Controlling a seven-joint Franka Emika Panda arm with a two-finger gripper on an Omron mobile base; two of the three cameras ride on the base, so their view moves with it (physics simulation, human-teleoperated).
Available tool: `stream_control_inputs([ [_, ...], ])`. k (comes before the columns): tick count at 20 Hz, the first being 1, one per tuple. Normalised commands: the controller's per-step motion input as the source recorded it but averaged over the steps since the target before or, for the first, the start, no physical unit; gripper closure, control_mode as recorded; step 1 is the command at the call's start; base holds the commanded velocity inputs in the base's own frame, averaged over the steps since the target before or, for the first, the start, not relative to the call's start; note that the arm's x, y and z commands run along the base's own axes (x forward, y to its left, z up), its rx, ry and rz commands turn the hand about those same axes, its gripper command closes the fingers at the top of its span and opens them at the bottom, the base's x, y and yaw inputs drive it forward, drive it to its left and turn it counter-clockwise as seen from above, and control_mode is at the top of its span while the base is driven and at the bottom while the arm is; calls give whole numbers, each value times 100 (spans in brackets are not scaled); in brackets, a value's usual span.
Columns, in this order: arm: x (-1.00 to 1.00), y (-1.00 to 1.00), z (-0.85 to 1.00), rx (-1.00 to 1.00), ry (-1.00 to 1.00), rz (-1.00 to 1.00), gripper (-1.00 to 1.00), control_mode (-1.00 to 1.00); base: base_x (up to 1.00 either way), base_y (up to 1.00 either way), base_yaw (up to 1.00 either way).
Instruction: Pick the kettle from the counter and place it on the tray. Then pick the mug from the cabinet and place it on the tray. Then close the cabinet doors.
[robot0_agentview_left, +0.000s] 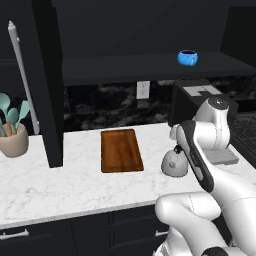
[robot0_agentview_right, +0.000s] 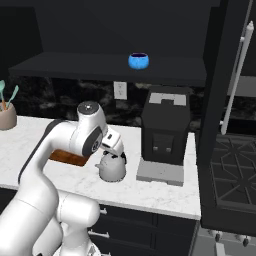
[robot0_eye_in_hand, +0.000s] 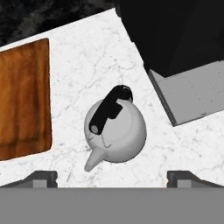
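One kettle (robot0_eye_in_hand: 115, 131) sits on the counter (robot0_agentview_left: 60, 185), directly under the gripper (robot0_eye_in_hand: 112, 177), whose jaws are spread wide. One tray (robot0_agentview_left: 120, 150) lies at nine o'clock; one mug (robot0_agentview_left: 187, 57) at twelve, shelved.

Kettle (robot0_agentview_left: 172, 164): in the left base view its right side is covered by the arm's dark-striped link; in the right base view the hand covers most of its top, so only bits of the handle can be seen there.
Tray (robot0_agentview_right: 67, 158): in the right base view just a thin brown strip shows beside the arm's elbow; in the hand view its left side runs off the picture.
Coffee machine (robot0_agentview_left: 192, 95): lower body hidden behind the arm in the left base view; cut by the top and right edges in the hand view.
Fingers (robot0_eye_in_hand: 43, 178): just the tips rise at the bottom of the hand view.
Utensil pot (robot0_agentview_right: 7, 116): cut by the left edge.
Mug (robot0_agentview_right: 138, 61): too small to make out its handle.
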Motion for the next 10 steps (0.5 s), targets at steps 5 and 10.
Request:
stream_control_inputs([
  [5, 22, 0, -9, 0, 7, -11, -100, -100, 0, 0, 0],
  [10, 23, 0, -21, 0, 6, -9, -100, -100, 0, 0, 0],
])
